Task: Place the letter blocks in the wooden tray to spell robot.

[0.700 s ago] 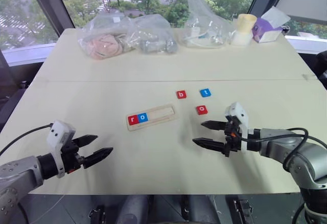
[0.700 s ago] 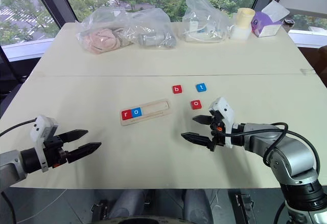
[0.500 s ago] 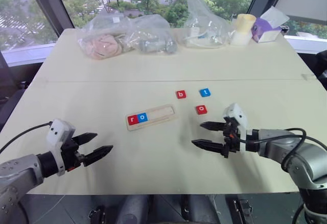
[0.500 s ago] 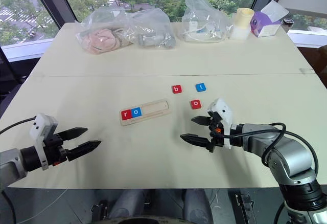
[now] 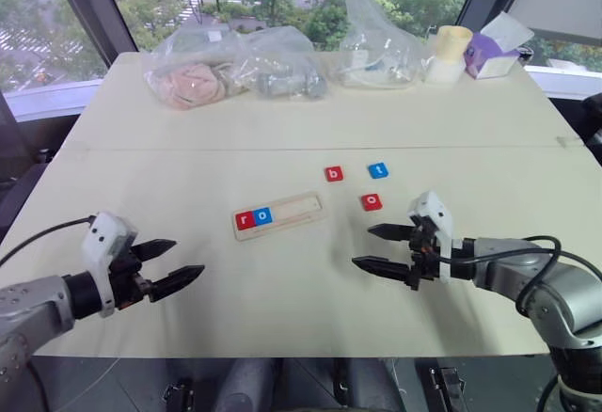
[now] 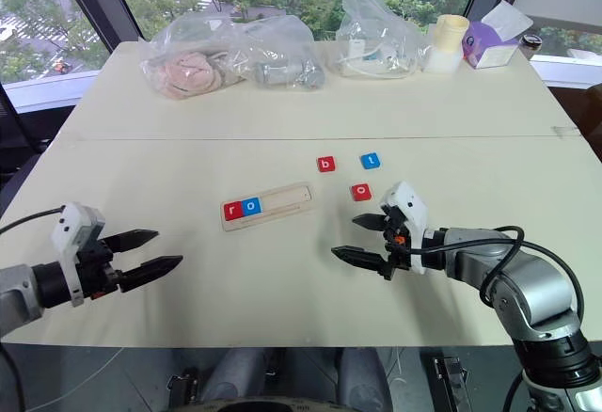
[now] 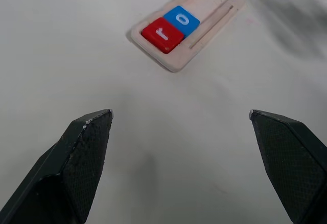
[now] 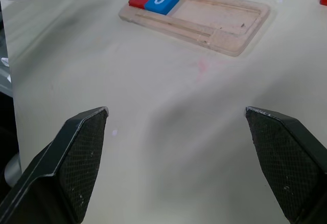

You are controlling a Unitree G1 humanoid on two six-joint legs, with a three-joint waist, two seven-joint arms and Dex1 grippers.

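Observation:
The wooden tray (image 5: pixel 299 209) lies mid-table, angled slightly. In its left end sit a red "r" block (image 5: pixel 245 221) and a blue "o" block (image 5: pixel 262 215); the rest of the groove (image 8: pixel 219 22) is bare. Three letter blocks lie loose to the right of the tray: a red "b" (image 5: pixel 333 174), a blue "t" (image 5: pixel 377 170) and a red "o" (image 5: pixel 372 201). My right gripper (image 5: pixel 362 245) hovers open just in front of the red "o", holding nothing. Near the table's front left my left gripper (image 5: pixel 188 256) is open and empty, pointing toward the tray (image 7: pixel 204 9).
Clear plastic bags (image 5: pixel 230 64) with contents line the far side, with another bag (image 5: pixel 376 45), a pale yellow cup (image 5: pixel 449 52) and a purple box (image 5: pixel 489 53) to their right. A seam (image 5: pixel 188 149) crosses the table. The front edge is close under both grippers.
My left gripper has drifted slightly to the left and away from the front edge. The right gripper and all blocks have stayed in place.

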